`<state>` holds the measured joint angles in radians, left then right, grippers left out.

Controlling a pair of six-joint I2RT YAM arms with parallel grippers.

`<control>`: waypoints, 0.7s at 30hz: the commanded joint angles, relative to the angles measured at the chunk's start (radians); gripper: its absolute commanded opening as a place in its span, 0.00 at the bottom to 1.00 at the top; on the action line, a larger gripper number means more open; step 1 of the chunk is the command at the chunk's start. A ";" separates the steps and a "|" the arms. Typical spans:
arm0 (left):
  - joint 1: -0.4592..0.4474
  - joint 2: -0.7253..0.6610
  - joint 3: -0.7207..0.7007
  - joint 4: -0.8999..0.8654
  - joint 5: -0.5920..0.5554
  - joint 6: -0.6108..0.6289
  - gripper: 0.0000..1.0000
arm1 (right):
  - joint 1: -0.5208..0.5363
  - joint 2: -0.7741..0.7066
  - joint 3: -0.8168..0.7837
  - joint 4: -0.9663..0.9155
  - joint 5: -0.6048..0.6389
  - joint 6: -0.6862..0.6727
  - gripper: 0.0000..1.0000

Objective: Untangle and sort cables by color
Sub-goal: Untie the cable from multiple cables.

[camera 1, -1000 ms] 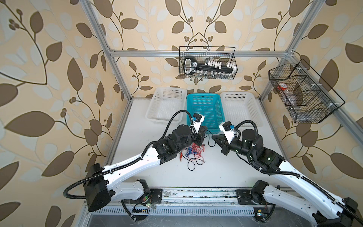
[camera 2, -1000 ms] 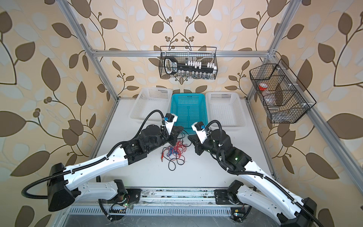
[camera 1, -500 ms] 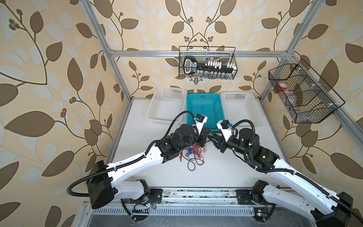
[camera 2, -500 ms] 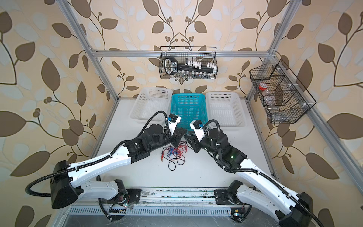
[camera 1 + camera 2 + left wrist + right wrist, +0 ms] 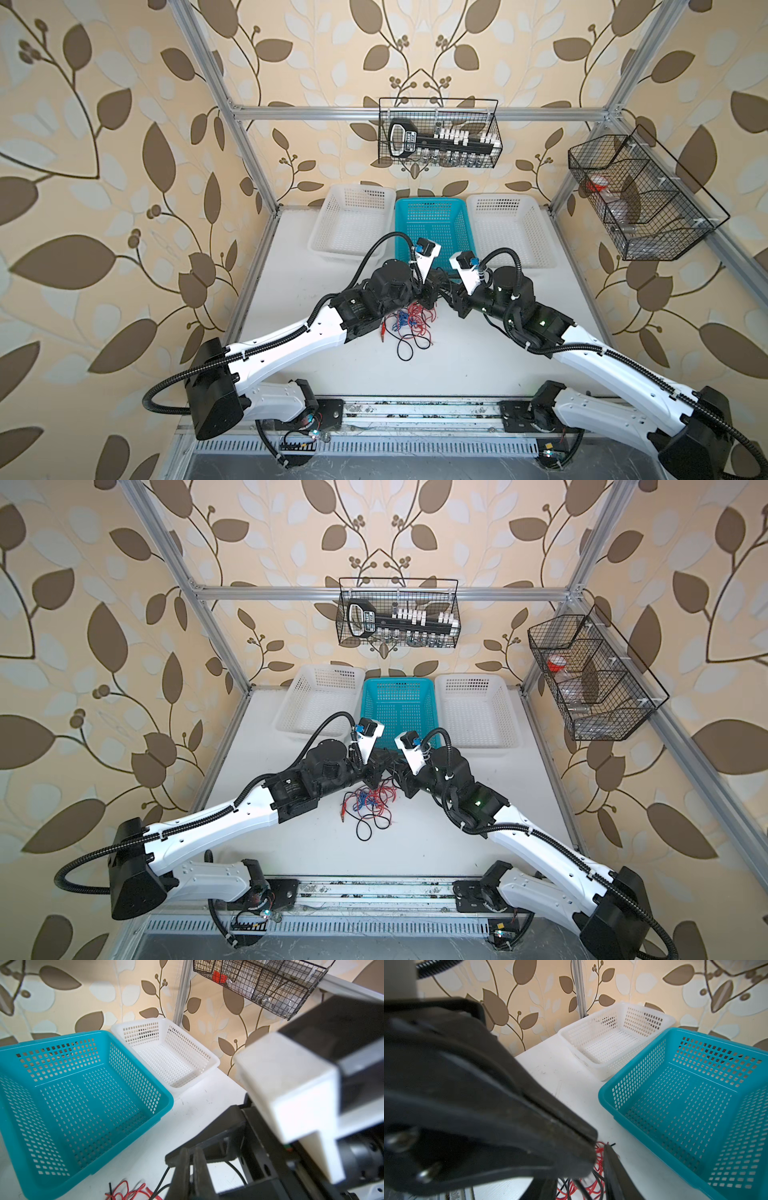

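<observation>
A teal basket (image 5: 432,224) stands between a left white basket (image 5: 353,216) and a right white basket (image 5: 505,220).

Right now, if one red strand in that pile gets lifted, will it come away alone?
Probably not: the cable tangle has red, blue and black strands crossing, so others would likely drag along. They look thin and floppy, lying in loose curls like the black loop, so a lifted strand would probably droop. The pile is likely light enough to slide on the table.

text: none legible | label on black device (image 5: 405,139) (too blurred)
</observation>
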<state>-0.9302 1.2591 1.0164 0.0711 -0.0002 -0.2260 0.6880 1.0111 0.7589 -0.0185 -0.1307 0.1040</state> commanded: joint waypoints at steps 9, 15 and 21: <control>-0.004 0.008 0.037 -0.034 -0.099 0.028 0.00 | -0.076 -0.106 -0.007 -0.051 0.060 -0.003 0.43; -0.002 0.020 0.043 -0.020 -0.089 0.027 0.00 | -0.077 -0.089 -0.007 -0.058 -0.012 -0.019 0.44; -0.001 0.034 0.059 -0.019 -0.082 0.030 0.00 | -0.037 -0.044 -0.019 -0.052 -0.031 -0.032 0.46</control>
<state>-0.9298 1.2922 1.0233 0.0269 -0.0711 -0.2115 0.6319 0.9516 0.7589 -0.0620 -0.1364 0.0990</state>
